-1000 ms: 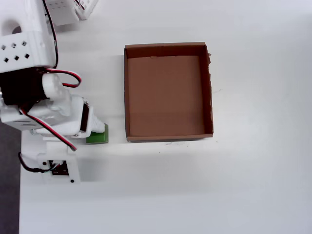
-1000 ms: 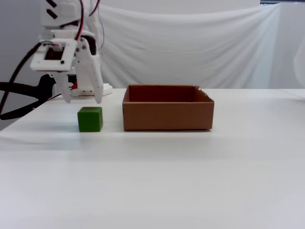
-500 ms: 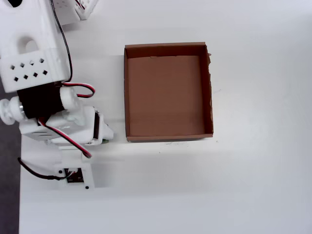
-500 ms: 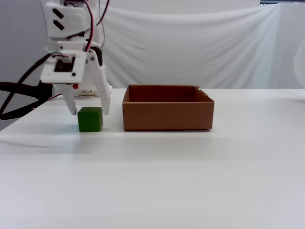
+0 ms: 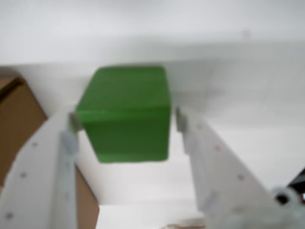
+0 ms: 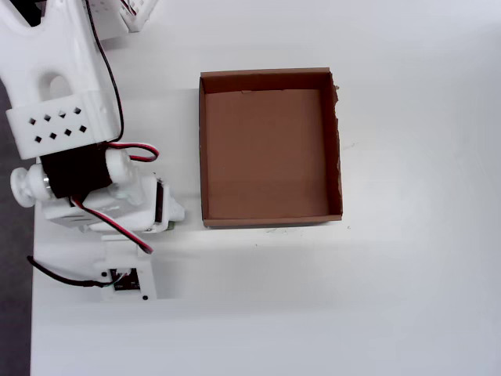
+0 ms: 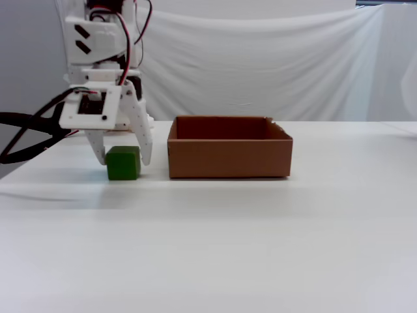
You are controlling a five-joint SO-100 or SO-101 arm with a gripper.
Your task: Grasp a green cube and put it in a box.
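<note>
The green cube (image 7: 123,163) stands on the white table just left of the box (image 7: 228,158) in the fixed view. My gripper (image 7: 124,158) is open and lowered over the cube, one finger on each side. In the wrist view the green cube (image 5: 126,112) fills the space between the two white fingers (image 5: 202,148), with a thin gap at the right pad. The brown box (image 5: 14,124) shows at that view's left edge. From overhead, the arm (image 6: 86,180) hides almost all of the cube, and the box (image 6: 202,149) lies open and empty to its right.
A white cloth (image 7: 273,59) hangs behind the table. White parts (image 6: 117,16) sit at the overhead view's top left corner. The table's left edge (image 6: 30,329) runs beside the arm. A black cable (image 7: 26,130) loops at the left of the fixed view.
The gripper came forward and down from above and behind the cube until its fingers straddle it. The cube and the box have not moved.
</note>
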